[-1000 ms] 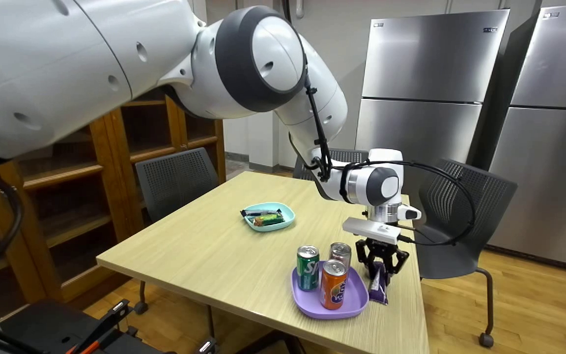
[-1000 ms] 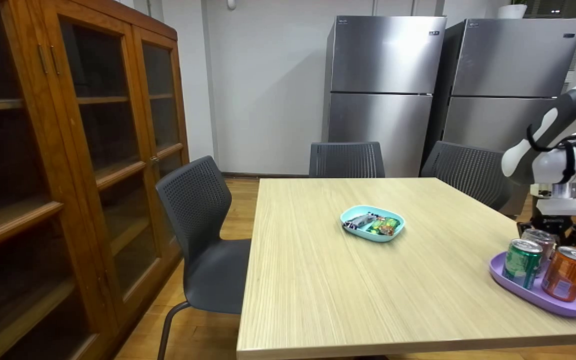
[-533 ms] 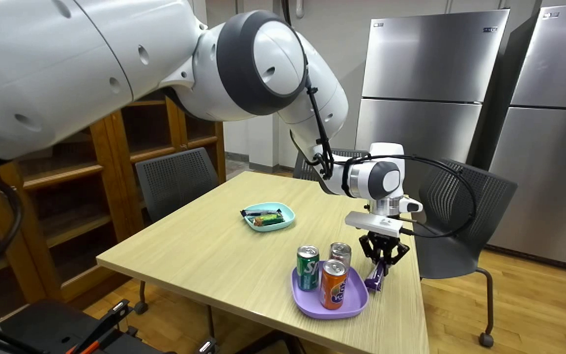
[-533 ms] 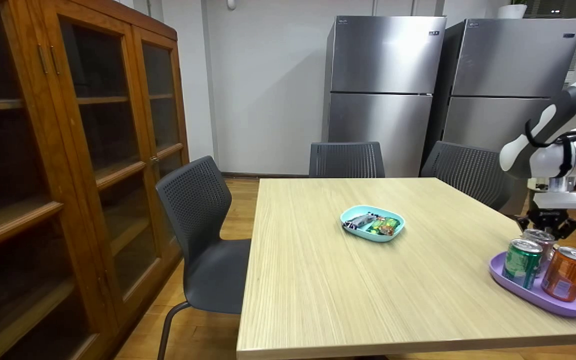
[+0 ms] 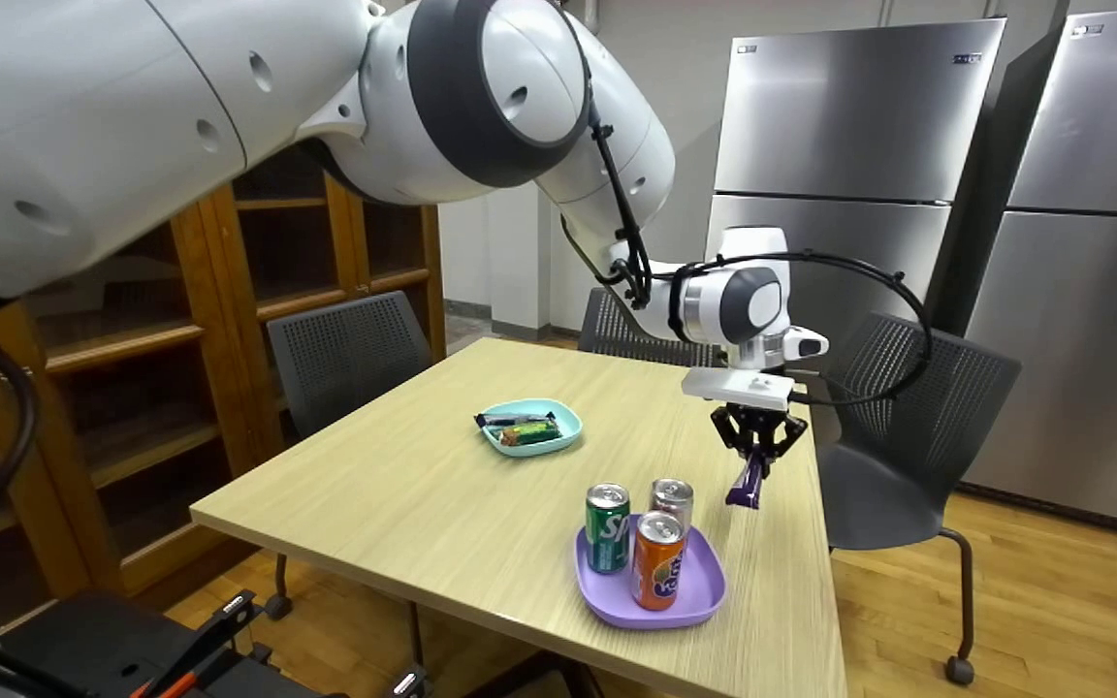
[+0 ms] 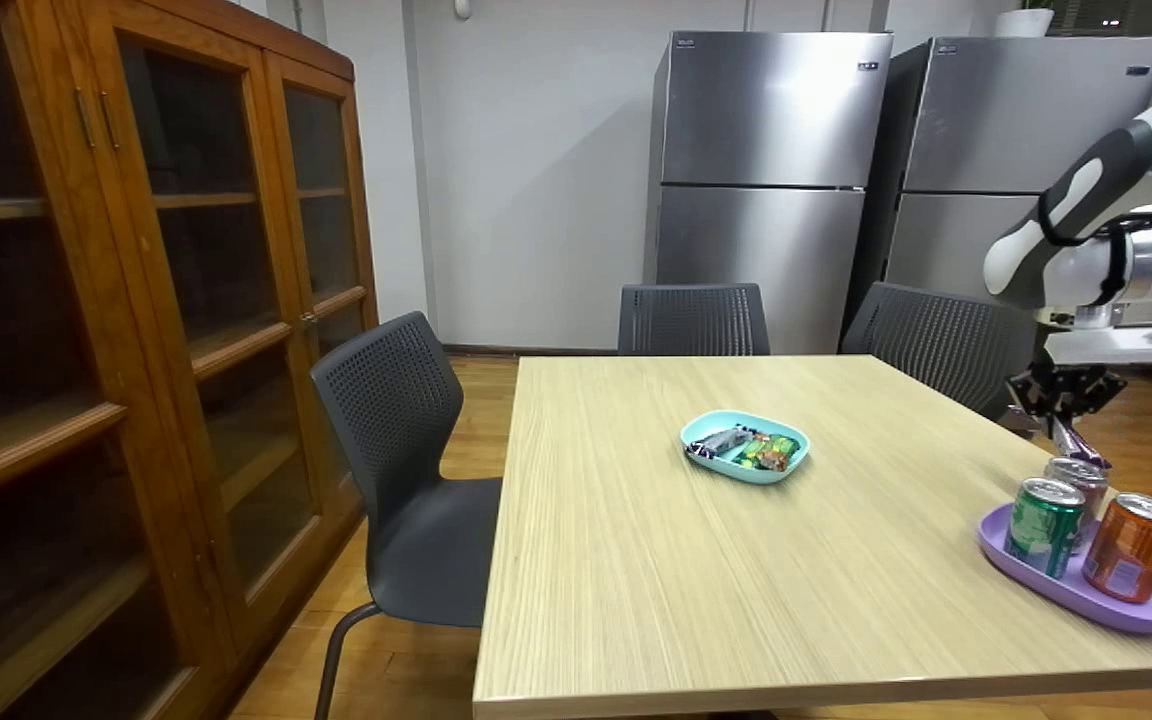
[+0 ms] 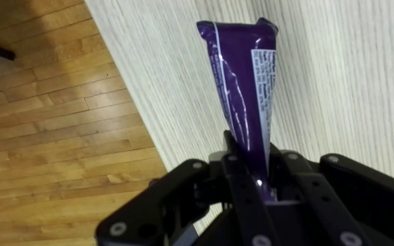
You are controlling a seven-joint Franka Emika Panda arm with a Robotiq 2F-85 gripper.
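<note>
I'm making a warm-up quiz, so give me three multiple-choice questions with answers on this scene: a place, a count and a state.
1. Where does the Fanta can stand?
A. On a chair
B. On the purple tray
C. On the floor

2. How many drink cans show?
A. Three
B. Five
C. One

3. What state is the pincer in?
A. Wide open
B. Shut on nothing
C. Shut on a purple-wrapped snack bar

1: B, both exterior views show it there.
2: A, a Sprite can and a third can, partly hidden, join the Fanta can.
3: C, the wrist view shows it clamping the snack bar.
</note>
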